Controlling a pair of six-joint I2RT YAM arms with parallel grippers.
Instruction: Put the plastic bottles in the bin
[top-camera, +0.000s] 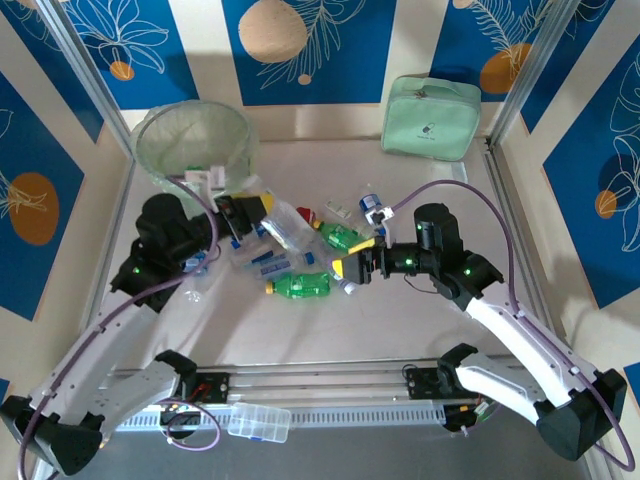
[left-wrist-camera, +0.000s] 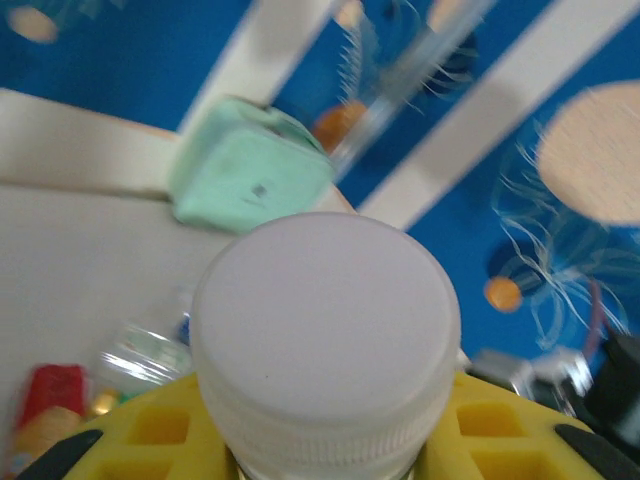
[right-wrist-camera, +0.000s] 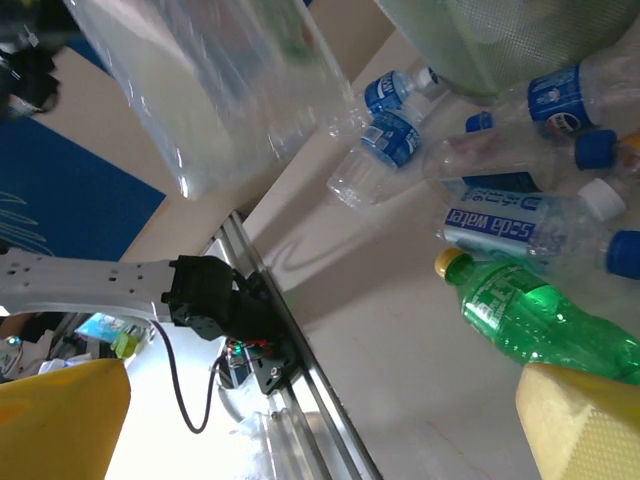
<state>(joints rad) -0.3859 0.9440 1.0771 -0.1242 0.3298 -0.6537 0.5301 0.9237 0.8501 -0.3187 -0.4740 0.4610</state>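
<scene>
Blue panels printed with white leaves wall in a pale surface (top-camera: 400, 330). In the overhead view the bin (top-camera: 190, 140) stands at its upper left and a mint-green pouch (top-camera: 430, 118) at its upper right. Most of the plastic bottles (top-camera: 300, 250) lie in a loose heap at the middle of the frame, just below and to the right of the bin. The left jaws are narrowed onto the neck of a clear bottle (top-camera: 285, 222). The left wrist view shows its white cap (left-wrist-camera: 325, 340) standing up between the yellow fingers (left-wrist-camera: 160, 425). That bottle sits just right of the bin's rim, apparently lifted above the heap and not yet over the opening. The right jaws stand wide with nothing between them at the right edge of the heap, and a green bottle (top-camera: 305, 287) lies just to their lower left. The step in hand looks like carrying the clear bottle to the bin. Next it needs to travel up and left past the rim, and then the left jaws must part. The right jaws would then need to drop onto the green bottle's body and close, keeping clear of the other arm.
</scene>
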